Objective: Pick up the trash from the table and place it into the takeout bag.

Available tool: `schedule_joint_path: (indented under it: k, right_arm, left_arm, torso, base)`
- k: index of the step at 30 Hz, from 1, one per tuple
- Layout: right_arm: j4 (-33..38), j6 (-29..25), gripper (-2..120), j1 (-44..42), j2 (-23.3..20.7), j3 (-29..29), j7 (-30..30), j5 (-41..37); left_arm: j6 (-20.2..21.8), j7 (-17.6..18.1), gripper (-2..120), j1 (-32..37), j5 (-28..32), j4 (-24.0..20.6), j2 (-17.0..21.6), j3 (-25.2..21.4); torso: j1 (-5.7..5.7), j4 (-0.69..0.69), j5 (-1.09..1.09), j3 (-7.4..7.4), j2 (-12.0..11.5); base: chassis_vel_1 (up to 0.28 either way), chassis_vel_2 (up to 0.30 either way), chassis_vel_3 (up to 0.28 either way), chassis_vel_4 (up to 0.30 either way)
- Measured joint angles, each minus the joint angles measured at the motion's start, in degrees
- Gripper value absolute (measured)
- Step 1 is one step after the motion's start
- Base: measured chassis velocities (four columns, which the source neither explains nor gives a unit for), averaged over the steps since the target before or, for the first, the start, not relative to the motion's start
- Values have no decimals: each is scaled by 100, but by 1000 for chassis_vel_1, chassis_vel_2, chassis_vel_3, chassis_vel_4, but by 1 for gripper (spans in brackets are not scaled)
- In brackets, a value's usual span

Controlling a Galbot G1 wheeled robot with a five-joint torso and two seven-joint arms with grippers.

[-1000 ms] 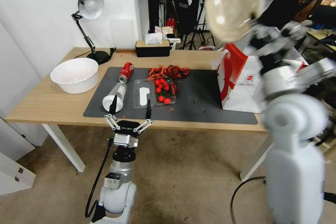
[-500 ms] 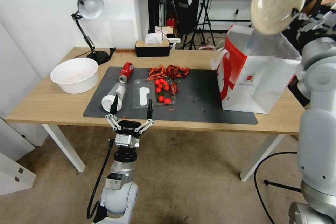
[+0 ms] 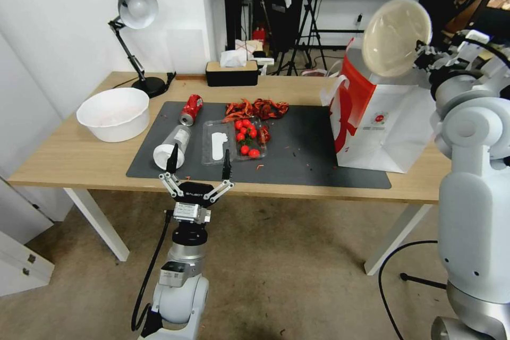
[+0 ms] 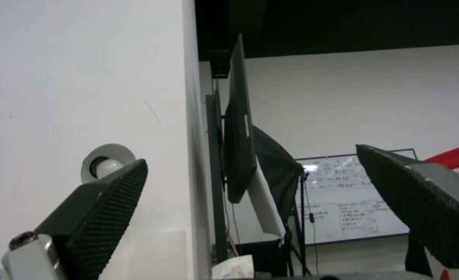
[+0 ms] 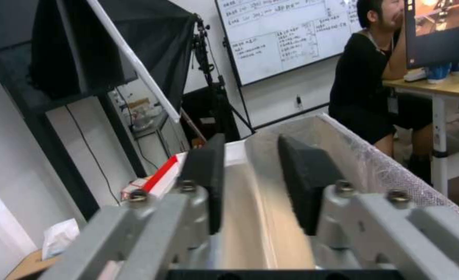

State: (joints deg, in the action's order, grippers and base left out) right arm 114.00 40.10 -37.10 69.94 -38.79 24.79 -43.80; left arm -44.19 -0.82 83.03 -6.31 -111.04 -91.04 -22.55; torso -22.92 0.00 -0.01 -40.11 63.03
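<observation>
My right gripper (image 3: pixel 423 54) is opening to release the rim of the beige round bowl (image 3: pixel 396 37), which is tilted on edge just above the open top of the takeout bag (image 3: pixel 382 127). In the right wrist view the two black pads (image 5: pixel 307 182) are parting around the bowl's wall (image 5: pixel 242 229). Other trash lies on the table's (image 3: pixel 64 159) dark mat (image 3: pixel 313 154): a crushed red can (image 3: pixel 191 109), a clear bottle (image 3: pixel 174 146) on its side, a clear tray with tomatoes (image 3: pixel 234 141) and red shells (image 3: pixel 256 108). My left gripper (image 3: pixel 197 162) hangs open at the table's front edge, fingers (image 4: pixel 110 202) spread wide.
A large white bowl (image 3: pixel 113 113) sits at the table's left end, with a desk lamp (image 3: pixel 135 10) behind it and a black tissue box (image 3: pixel 232 71) at the back edge. Tripods and a seated person are beyond the table.
My right arm swung the bowl to the right, then lowered it toward the bag's opening. The left arm and the trash on the mat have stayed put.
</observation>
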Motion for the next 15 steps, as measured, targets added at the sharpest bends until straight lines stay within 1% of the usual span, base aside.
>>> schedule_joint_path:
  k: [1,2,4,5,7,8,9,10,12,13,14,15]
  right_arm:
    - [22,-2,38,-13,0,0,-18,34]
    - [22,-2,38,-13,0,0,-18,34]
    - [101,-88,49,-65,0,1,-125,140]
    - [101,-88,49,-65,0,1,-125,140]
    - [365,-516,58,-239,-2,3,-545,419]
    - [587,-842,65,-422,-16,-1,-926,610]
    - [587,-842,65,-422,-16,-1,-926,610]
    - [826,-1246,69,-684,-41,-13,-1347,810]
    - [1188,-1877,78,-1253,-82,-46,-1972,1181]
    - [1243,-2000,80,-1370,-88,-54,-2071,1254]
    - [1243,-2000,80,-1370,-88,-54,-2071,1254]
    - [1388,-2435,88,-1761,-92,-82,-2360,1498]
  left_arm:
    - [6,1,100,-4,8,0,12,4]
    - [6,1,100,-4,8,0,12,4]
    - [12,7,100,-3,27,-2,39,4]
    - [12,7,100,-3,27,-2,39,4]
    - [22,11,100,5,44,-25,52,1]
    - [29,13,100,9,55,-41,58,-2]
    - [29,13,100,9,55,-41,58,-2]
    - [32,17,100,12,69,-50,65,-6]
    - [34,20,100,12,90,-58,74,-14]
    - [34,20,100,12,92,-58,74,-13]
    - [34,20,100,12,92,-58,74,-13]
    - [35,22,100,8,105,-59,76,-11]
  torso:
    - [0,1,1,0,0]
    - [0,1,1,0,0]
    - [0,1,1,0,0]
    - [0,1,1,0,0]
    - [0,1,1,0,0]
    - [0,3,0,0,0]
    - [0,3,0,0,0]
    - [0,2,-1,1,0]
    - [1,0,1,2,0]
    - [0,0,1,2,0]
    - [0,0,1,2,0]
    - [1,-1,2,1,0]
  base:
    - [0,0,0,0]
    - [0,0,0,0]
    - [0,0,0,0]
    - [0,0,0,0]
    - [0,0,0,0]
    - [0,0,0,0]
    - [0,0,0,0]
    - [0,0,0,0]
    - [0,0,0,0]
    - [0,0,0,0]
    - [0,0,0,0]
    - [0,0,0,0]
